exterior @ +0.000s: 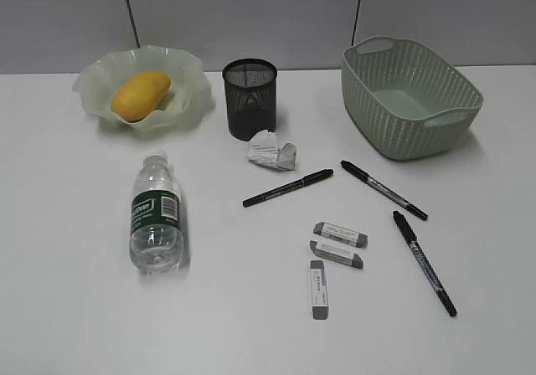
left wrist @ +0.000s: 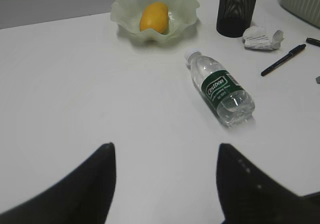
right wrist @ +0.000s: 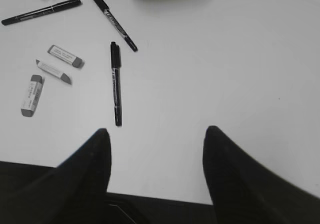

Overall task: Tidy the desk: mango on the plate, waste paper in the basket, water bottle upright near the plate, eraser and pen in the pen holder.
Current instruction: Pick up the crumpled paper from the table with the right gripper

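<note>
The mango [exterior: 140, 95] lies in the ruffled green plate [exterior: 92, 78] at the back left, also in the left wrist view [left wrist: 153, 17]. The water bottle [exterior: 157, 213] lies on its side on the desk [exterior: 75, 308]. The waste paper [exterior: 270, 151] sits in front of the black mesh pen holder [exterior: 249, 99]. Three black pens [exterior: 287, 187] [exterior: 383, 189] [exterior: 424, 262] and three grey erasers [exterior: 339, 233] [exterior: 336, 254] [exterior: 317, 289] lie scattered. The basket [exterior: 410, 97] stands at the back right. My left gripper [left wrist: 165, 151] and right gripper [right wrist: 156, 136] are open, empty, over bare desk; neither shows in the exterior view.
A grey partition wall [exterior: 268, 15] runs behind the desk. The desk's front edge [right wrist: 165, 200] shows under my right gripper.
</note>
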Robot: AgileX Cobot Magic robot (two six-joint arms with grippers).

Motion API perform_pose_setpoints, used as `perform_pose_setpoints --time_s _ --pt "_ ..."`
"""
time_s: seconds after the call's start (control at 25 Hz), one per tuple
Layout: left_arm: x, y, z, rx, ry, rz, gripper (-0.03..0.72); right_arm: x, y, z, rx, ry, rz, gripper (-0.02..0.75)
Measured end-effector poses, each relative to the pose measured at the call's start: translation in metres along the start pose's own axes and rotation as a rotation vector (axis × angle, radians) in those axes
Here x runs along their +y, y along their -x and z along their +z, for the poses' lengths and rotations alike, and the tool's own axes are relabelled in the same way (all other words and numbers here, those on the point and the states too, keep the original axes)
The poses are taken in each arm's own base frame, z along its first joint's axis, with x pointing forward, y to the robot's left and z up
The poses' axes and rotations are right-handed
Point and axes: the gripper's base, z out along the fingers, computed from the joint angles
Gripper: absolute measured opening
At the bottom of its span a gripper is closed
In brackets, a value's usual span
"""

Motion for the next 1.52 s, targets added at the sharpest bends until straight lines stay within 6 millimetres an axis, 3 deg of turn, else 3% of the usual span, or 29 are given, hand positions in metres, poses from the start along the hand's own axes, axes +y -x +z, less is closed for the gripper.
perform_pose_setpoints --time_s 0.24,0.48,0.6,0.76,0.88,1.0,1.16,1.28,1.52 --pt "0.000 0.000 0.000 0.000 0.000 0.000 0.470 -0.008 0.090 0.032 0.064 0.101 -0.023 0.466" --pt "0.000 0.000 0.000 0.000 0.000 0.000 0.465 -0.011 0.158 0.076 0.137 0.149 -0.070 0.466" --pt "0.000 0.000 0.000 0.000 0.000 0.000 0.463 0.011 0.182 0.108 0.180 0.176 -0.151 0.466" --pt "0.000 0.000 0.000 0.000 0.000 0.000 0.463 0.060 0.202 0.155 0.232 0.240 -0.258 0.466" --pt "0.000 0.000 0.000 0.000 0.000 0.000 0.463 0.101 0.201 0.193 0.288 0.293 -0.319 0.466" --pt "0.000 0.000 0.000 0.000 0.000 0.000 0.459 0.140 0.187 0.228 0.356 0.338 -0.381 0.466" --pt "0.000 0.000 0.000 0.000 0.000 0.000 0.443 0.173 0.165 0.273 0.396 0.360 -0.407 0.466" --pt "0.000 0.000 0.000 0.000 0.000 0.000 0.438 0.182 0.155 0.298 0.393 0.369 -0.388 0.466" --pt "0.000 0.000 0.000 0.000 0.000 0.000 0.438 0.184 0.139 0.331 0.414 0.363 -0.440 0.466"
